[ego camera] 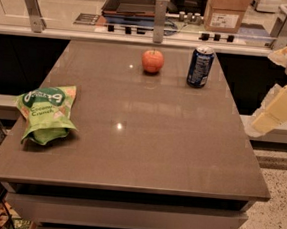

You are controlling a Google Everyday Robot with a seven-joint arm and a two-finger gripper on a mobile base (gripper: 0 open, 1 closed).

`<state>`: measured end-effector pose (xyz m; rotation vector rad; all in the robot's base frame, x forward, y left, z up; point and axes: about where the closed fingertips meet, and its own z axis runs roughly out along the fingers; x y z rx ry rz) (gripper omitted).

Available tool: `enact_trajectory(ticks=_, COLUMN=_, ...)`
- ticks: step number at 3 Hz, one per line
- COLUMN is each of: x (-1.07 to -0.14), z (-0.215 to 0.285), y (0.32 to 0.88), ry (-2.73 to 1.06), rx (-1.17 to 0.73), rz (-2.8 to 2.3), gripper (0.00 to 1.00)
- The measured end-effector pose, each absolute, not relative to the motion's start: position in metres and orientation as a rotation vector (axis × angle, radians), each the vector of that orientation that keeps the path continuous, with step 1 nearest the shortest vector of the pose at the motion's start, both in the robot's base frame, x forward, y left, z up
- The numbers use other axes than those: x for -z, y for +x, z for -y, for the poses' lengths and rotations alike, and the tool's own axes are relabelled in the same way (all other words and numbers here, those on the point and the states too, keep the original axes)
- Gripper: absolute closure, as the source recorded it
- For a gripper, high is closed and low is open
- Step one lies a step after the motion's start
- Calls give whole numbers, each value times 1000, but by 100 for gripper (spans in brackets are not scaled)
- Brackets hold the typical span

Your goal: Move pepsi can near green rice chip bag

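The pepsi can (200, 67) stands upright at the far right of the brown table (145, 152). It is dark blue with a silver top. The green rice chip bag (46, 112) lies flat near the table's left edge, far from the can. My gripper (270, 116) is at the end of the pale arm by the frame's right edge. It is off the table's right side, higher than the can and to its right, well apart from it, and holds nothing that I can see.
A red-orange apple (152, 61) sits just left of the can at the far edge. Behind the table runs a counter with a metal rail post (160, 18), a dark tray (136, 1) and a cardboard box (226, 11).
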<state>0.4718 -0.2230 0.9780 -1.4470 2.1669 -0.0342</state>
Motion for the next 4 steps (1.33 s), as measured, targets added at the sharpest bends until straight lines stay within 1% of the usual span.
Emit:
enact_trajectory(ticks=1, x=-973, z=232, y=504, ry=-1297, rx=12, rz=-2103, gripper=0)
enact_trajectory(ticks=3, x=-967, z=251, y=566, ry=-1122, rx=-18, rz=-1956, gripper=0)
enact_trajectory(ticks=4, x=-958, z=255, y=594, ry=-1049, rx=-82, rz=-1914, gripper=0)
